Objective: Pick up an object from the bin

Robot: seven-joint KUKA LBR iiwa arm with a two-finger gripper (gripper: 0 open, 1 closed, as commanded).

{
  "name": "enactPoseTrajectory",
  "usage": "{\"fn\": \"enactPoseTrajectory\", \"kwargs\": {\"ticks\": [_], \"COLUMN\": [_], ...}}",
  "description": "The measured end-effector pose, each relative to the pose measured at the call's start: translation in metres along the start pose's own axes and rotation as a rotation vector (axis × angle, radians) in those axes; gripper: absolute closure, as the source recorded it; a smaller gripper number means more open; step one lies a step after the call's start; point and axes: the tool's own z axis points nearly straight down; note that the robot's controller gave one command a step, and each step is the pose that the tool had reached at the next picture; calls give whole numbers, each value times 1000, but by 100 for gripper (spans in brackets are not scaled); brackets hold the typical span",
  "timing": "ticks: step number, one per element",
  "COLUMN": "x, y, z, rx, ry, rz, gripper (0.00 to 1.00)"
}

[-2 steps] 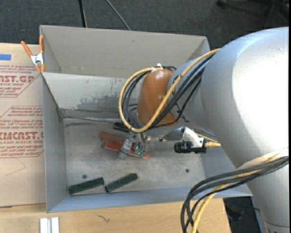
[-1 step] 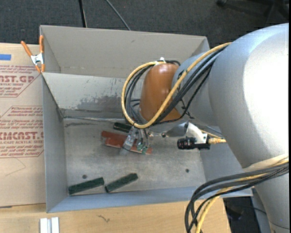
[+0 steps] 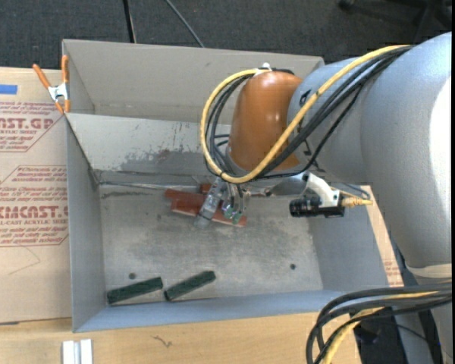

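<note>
whether apart or together unclear, claw (image 3: 223,205) low over right end of reddish-brown piece (image 3: 183,202) in bin (image 3: 136,241)

You see a grey bin (image 3: 80,226), a red-brown block (image 3: 183,201), and two dark green bars (image 3: 135,290) (image 3: 189,284); the wrist cover (image 3: 262,120) is orange.

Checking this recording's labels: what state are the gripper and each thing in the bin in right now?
gripper: low at the bin floor near the far wall, at the reddish-brown piece's right end.
reddish-brown piece: lying flat by the far wall; whether it is gripped cannot be told.
left dark green bar: lying flat along the near wall, untouched.
right dark green bar: lying flat beside it, slightly angled, untouched.
</note>
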Motion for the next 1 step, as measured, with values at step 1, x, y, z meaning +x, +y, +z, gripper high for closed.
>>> {"fn": "enactPoseTrajectory", "kwargs": {"ticks": [1], "x": [0], "y": [0], "z": [-5], "rx": [3], "ry": [4], "rz": [0], "gripper": [100]}}
